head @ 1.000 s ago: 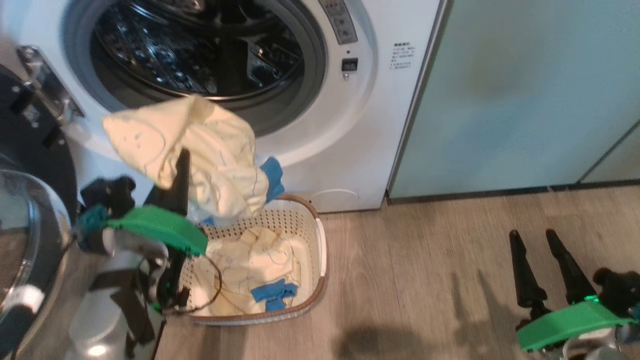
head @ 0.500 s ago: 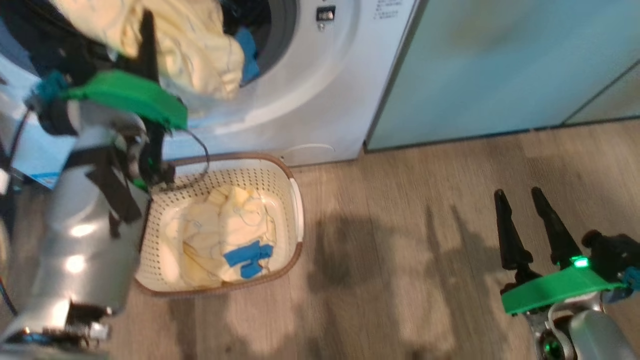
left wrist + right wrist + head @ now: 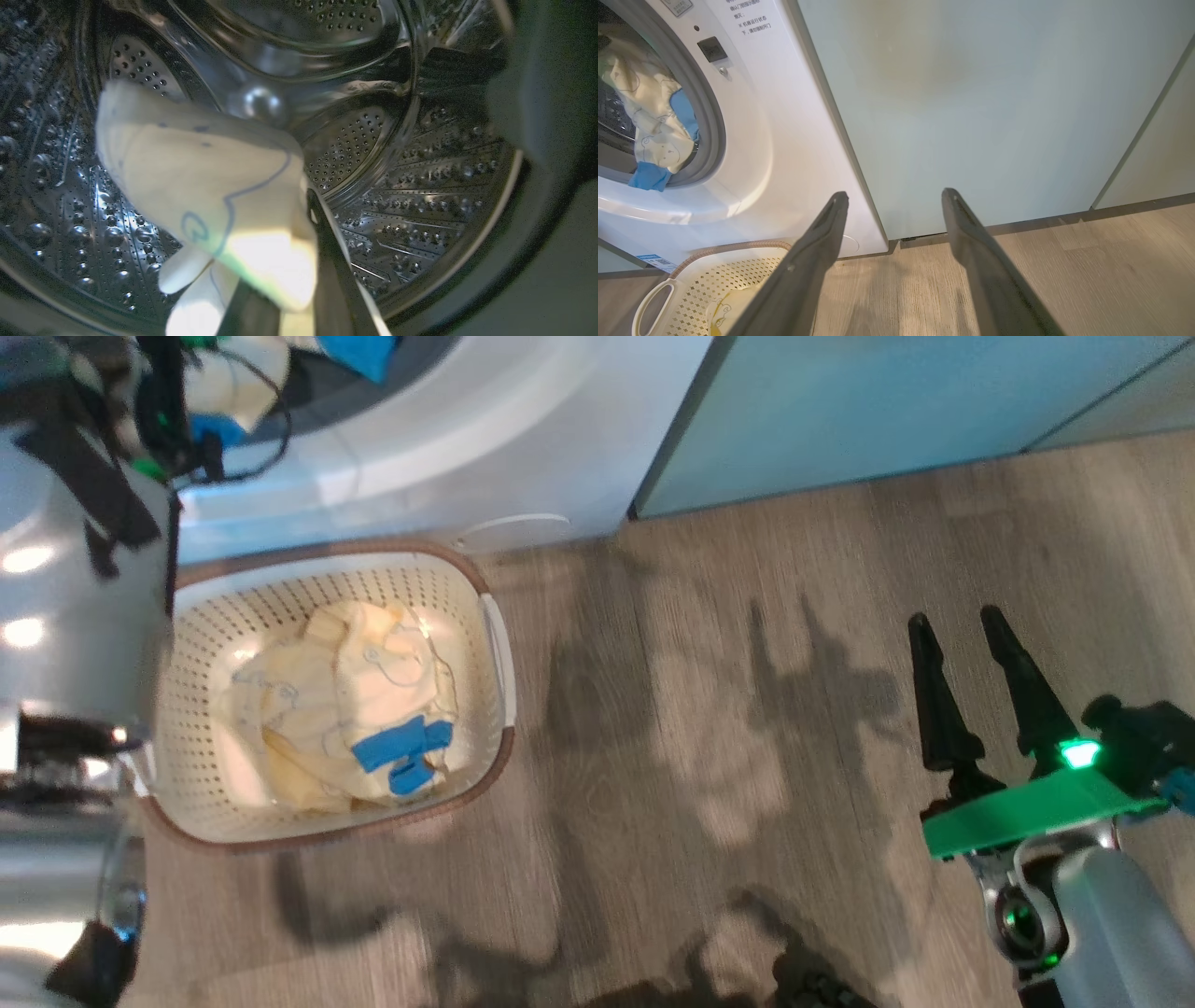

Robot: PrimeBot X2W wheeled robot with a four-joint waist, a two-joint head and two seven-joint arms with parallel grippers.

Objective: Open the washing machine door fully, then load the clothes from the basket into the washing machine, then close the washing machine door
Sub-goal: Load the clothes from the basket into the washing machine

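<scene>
The left hand (image 3: 303, 219) reaches into the steel drum (image 3: 420, 186) of the washing machine (image 3: 523, 448), clamped on a cream bear-print garment (image 3: 205, 186), while more clothes (image 3: 355, 700) lie in the basket (image 3: 495, 644) on the floor (image 3: 709, 709) just near of the machine, and the right hand (image 3: 956, 618) hangs wide open well off to the right.
</scene>
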